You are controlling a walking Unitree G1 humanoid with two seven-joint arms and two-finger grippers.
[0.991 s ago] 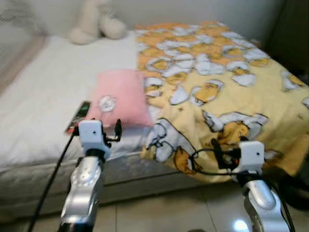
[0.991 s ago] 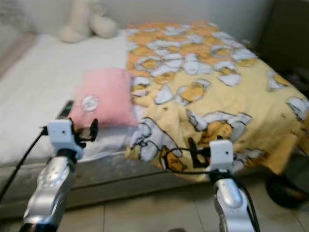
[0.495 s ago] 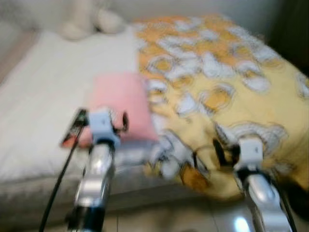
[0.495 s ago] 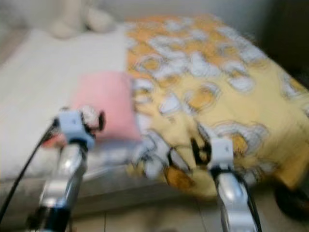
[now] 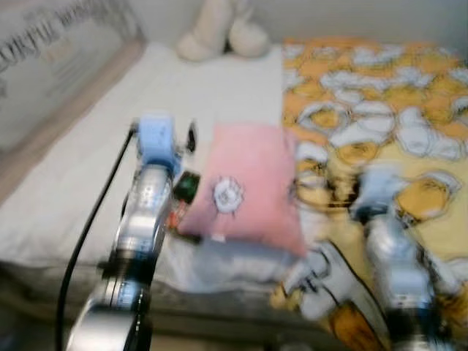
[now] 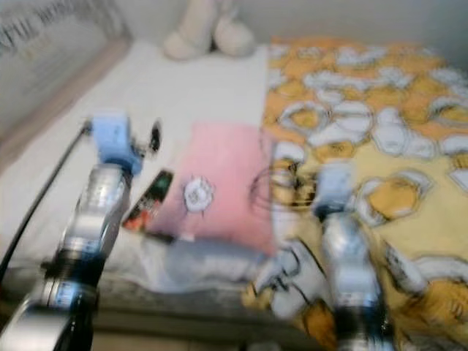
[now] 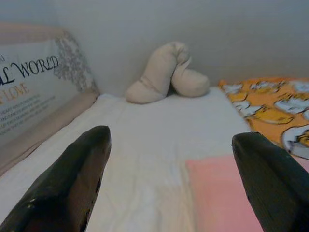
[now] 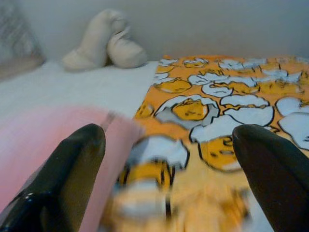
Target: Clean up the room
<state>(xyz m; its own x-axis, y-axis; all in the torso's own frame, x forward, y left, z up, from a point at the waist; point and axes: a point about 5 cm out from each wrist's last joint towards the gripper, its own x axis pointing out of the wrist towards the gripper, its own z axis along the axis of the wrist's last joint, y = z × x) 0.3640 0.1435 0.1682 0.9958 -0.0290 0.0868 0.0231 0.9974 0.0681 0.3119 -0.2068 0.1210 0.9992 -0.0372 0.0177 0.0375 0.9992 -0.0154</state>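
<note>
Our left gripper (image 7: 169, 179) and right gripper (image 8: 169, 169), fingers spread wide and empty, hang over the bed (image 5: 95, 161), where a pink pillow (image 5: 248, 183) lies beside the yellow patterned blanket (image 5: 395, 124)

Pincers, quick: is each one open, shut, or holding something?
Left pincer: open, holding nothing, over the white sheet.
Right pincer: open, holding nothing, over the pink pillow and yellow blanket.

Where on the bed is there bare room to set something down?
Bare sheet lies between the headboard, the plush toy and the pink pillow. It's crowded beside the pillow, where a small packet lies, and the blanket covers the right half.
</note>
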